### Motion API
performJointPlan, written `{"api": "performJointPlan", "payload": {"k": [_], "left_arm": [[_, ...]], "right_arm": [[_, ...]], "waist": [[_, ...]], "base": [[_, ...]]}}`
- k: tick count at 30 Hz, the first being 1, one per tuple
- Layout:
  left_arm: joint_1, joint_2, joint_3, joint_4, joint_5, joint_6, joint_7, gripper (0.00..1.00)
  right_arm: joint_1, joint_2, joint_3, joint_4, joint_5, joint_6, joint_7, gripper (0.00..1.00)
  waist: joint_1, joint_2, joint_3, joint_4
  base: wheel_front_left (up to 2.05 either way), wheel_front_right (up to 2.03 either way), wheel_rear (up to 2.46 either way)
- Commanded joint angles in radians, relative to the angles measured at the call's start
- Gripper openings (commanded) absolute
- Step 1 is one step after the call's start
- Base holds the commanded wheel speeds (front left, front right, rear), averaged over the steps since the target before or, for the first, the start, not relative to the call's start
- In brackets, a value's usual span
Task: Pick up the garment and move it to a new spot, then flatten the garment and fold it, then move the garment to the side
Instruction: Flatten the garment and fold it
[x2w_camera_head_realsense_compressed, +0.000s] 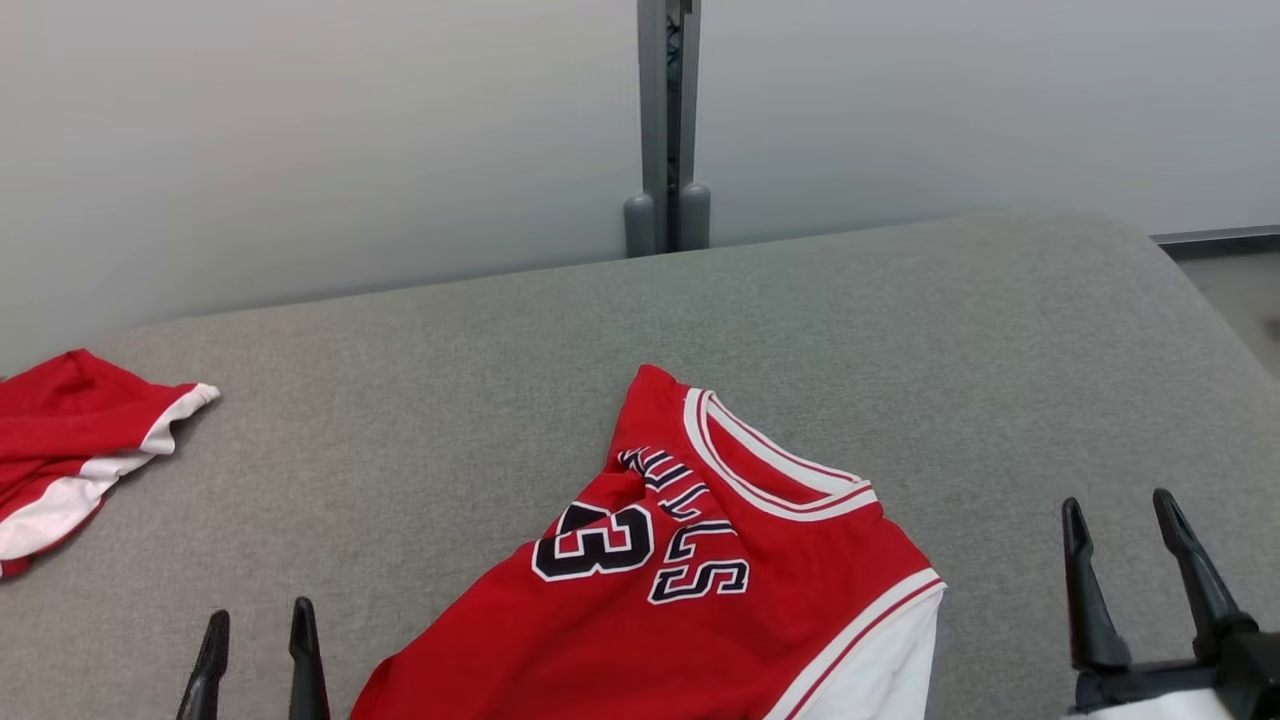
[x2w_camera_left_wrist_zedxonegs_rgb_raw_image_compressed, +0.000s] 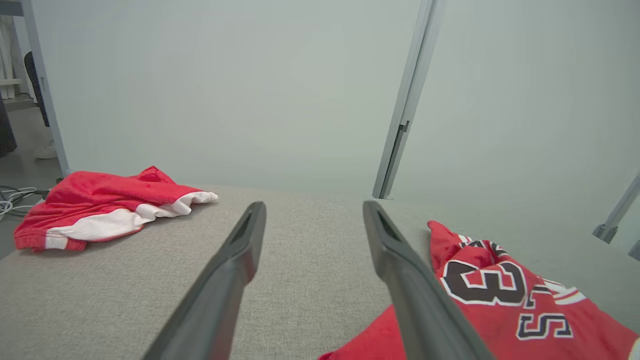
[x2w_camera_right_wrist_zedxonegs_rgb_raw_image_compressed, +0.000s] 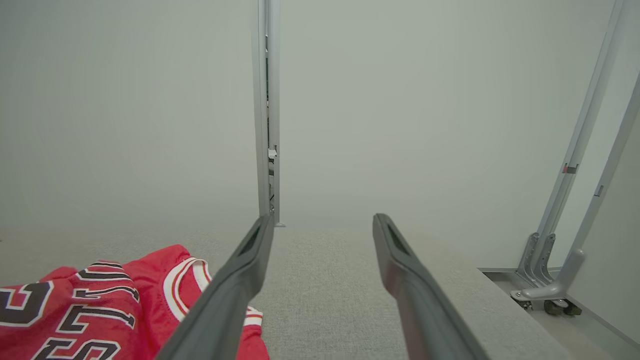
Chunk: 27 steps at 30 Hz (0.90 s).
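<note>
On the grey padded table (x2w_camera_head_realsense_compressed: 900, 330), the red basketball jersey (x2w_camera_head_realsense_compressed: 700, 590) lies at about 6 o'clock in the head view. It is crumpled, with the collar toward 12 o'clock and a single 3 facing up. A second red and white garment (x2w_camera_head_realsense_compressed: 70, 440) lies well apart at 9 o'clock.

The left gripper (x2w_camera_head_realsense_compressed: 260, 610) is at 7 o'clock and the right gripper (x2w_camera_head_realsense_compressed: 1117, 498) at 4 o'clock. Both have the fingers spread and hold nothing. The jersey is between them: from the left gripper it is near, at 2 o'clock, and from the right one it is further, at 9 o'clock.

I judge that the step in hand is the pick-up. To do it well, each gripper should come down on one shoulder strap. It should close on a single edge of cloth, not on the bunched fold near the letters. Both should then lift together so that the jersey hangs open.
</note>
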Motion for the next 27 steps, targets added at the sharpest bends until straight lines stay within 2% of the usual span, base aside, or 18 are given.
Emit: {"api": "performJointPlan", "payload": {"k": [1, 7, 14, 18, 21, 24, 27], "left_arm": [[0.005, -0.009, 0.013, 0.011, 0.013, -0.020, 0.000, 1.00], [-0.017, -0.046, 0.067, 0.063, 0.056, -0.101, 0.000, 1.00], [-0.027, -0.054, 0.103, 0.070, 0.081, -0.136, 0.000, 1.00], [0.009, -0.055, 0.069, 0.069, 0.082, -0.157, 0.000, 1.00], [0.036, -0.026, 0.029, 0.079, 0.074, -0.174, 0.041, 1.00], [0.080, -0.001, -0.008, 0.072, 0.023, -0.187, 0.148, 1.00], [0.110, 0.048, -0.024, 0.082, 0.000, -0.191, 0.244, 1.00]], "right_arm": [[0.018, -0.004, 0.000, 0.008, -0.010, 0.000, -0.005, 1.00], [0.047, -0.004, 0.020, 0.069, -0.012, 0.000, -0.005, 1.00], [0.027, -0.004, 0.051, 0.082, 0.005, 0.000, -0.005, 1.00], [0.055, -0.017, 0.104, 0.115, 0.016, 0.000, -0.003, 1.00], [0.069, -0.070, 0.178, 0.142, 0.030, 0.000, 0.070, 1.00], [0.100, -0.114, 0.240, 0.152, 0.055, 0.000, 0.177, 1.00], [0.112, -0.135, 0.269, 0.183, 0.068, 0.000, 0.269, 1.00]], "waist": [[0.0000, -0.0001, -0.011, -0.009], [0.0000, -0.0001, -0.022, -0.008], [0.0000, -0.0001, -0.019, -0.001], [0.0000, -0.0001, -0.015, 0.006], [0.0000, -0.0001, -0.006, 0.011], [0.0000, -0.0001, 0.010, 0.017], [0.0000, -0.0001, 0.028, 0.023]], "base": [[0.00, 0.00, 0.00], [0.00, 0.00, 0.00], [0.00, 0.00, 0.00], [0.00, 0.00, 0.00], [0.00, 0.00, 0.00], [0.00, 0.00, 0.00], [0.00, 0.00, 0.00]]}}
